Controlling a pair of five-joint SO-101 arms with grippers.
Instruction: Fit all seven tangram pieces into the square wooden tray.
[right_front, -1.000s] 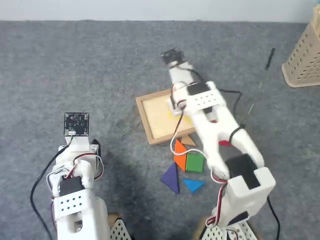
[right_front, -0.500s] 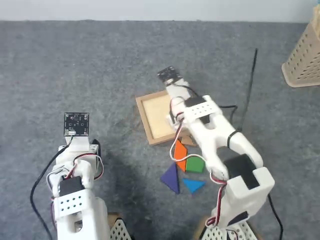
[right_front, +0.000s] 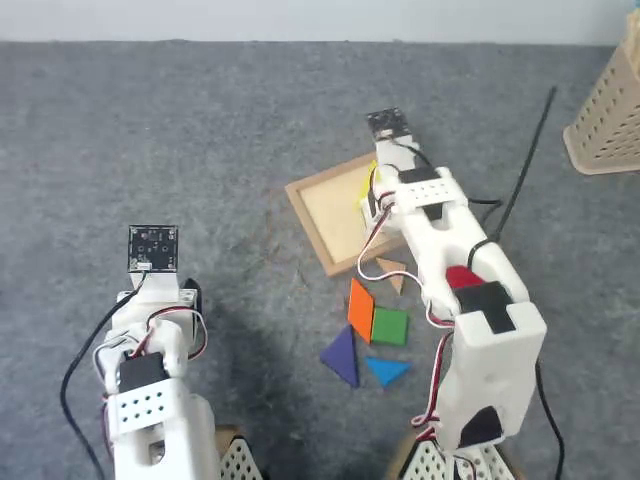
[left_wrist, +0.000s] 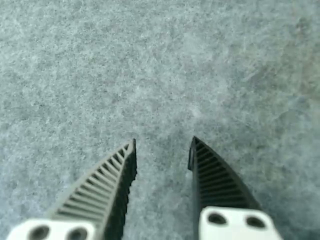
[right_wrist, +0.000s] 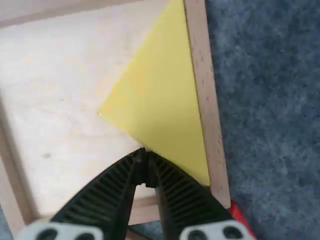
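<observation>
Tips of the right gripper (right_wrist: 146, 153) are pinched together on nothing, at the edge of the yellow triangle (right_wrist: 160, 110), which lies flat in the wooden tray (right_wrist: 60, 90) against one wall. On the grey carpet (right_front: 200, 130) near the tray lie a tan triangle (right_front: 388, 270), orange parallelogram (right_front: 360, 305), green square (right_front: 390, 326), purple triangle (right_front: 342, 355) and blue triangle (right_front: 387, 370), with a red piece (right_front: 458, 276) partly under the right arm. The left gripper (left_wrist: 162, 144) hangs over carpet well apart from them, its fingers narrowly parted and empty.
</observation>
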